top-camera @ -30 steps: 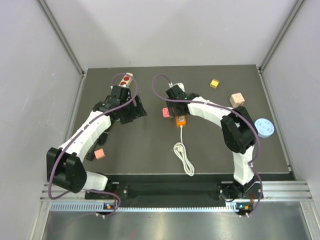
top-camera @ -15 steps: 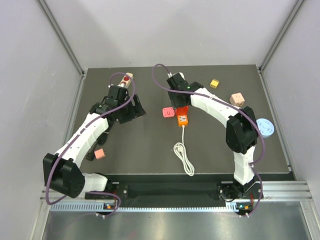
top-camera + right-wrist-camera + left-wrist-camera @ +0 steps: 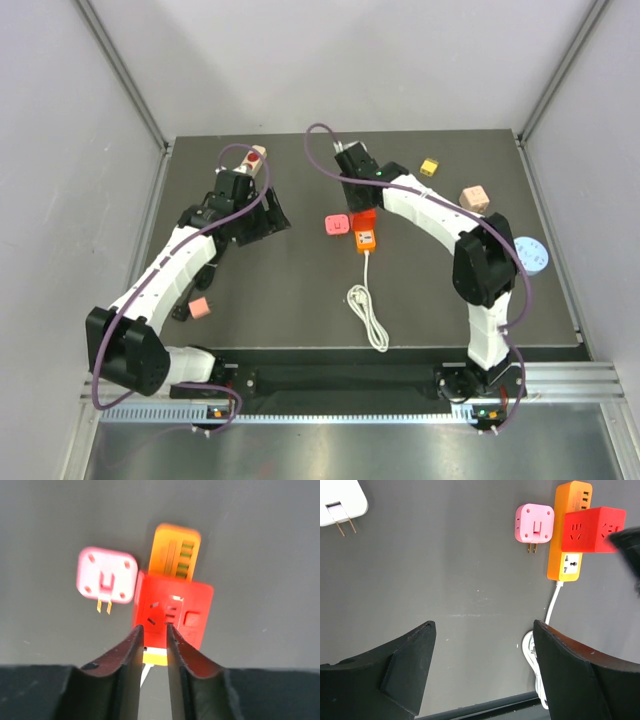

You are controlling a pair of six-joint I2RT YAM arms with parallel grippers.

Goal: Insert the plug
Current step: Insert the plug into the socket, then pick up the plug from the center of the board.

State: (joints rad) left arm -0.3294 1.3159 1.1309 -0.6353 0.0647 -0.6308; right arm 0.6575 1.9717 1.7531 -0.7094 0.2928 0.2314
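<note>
The plug (image 3: pixel 592 529) is a bright red cube standing on the far end of the orange power strip (image 3: pixel 570 565); from above, a red edge of the plug (image 3: pixel 364 217) shows above the power strip (image 3: pixel 364 238). My right gripper (image 3: pixel 154 626) hovers just over the plug (image 3: pixel 172 610), its jaws shut with only a thin gap and nothing between them. The arm hides part of the plug from above. My left gripper (image 3: pixel 484 625) stands open over bare mat to the left, holding nothing.
A pink adapter (image 3: pixel 335 225) lies beside the strip, whose white cable (image 3: pixel 370 315) coils toward the front. A white adapter (image 3: pixel 340 502), a wooden block (image 3: pixel 255 160), a yellow cube (image 3: pixel 429 167), a peach cube (image 3: pixel 474 198), a blue disc (image 3: pixel 528 255) and a small pink plug (image 3: pixel 199 307) lie around.
The right gripper's jaws have closed from wide to shut and it has drawn back, uncovering the red plug on the strip. The left arm shifted slightly, still open.
</note>
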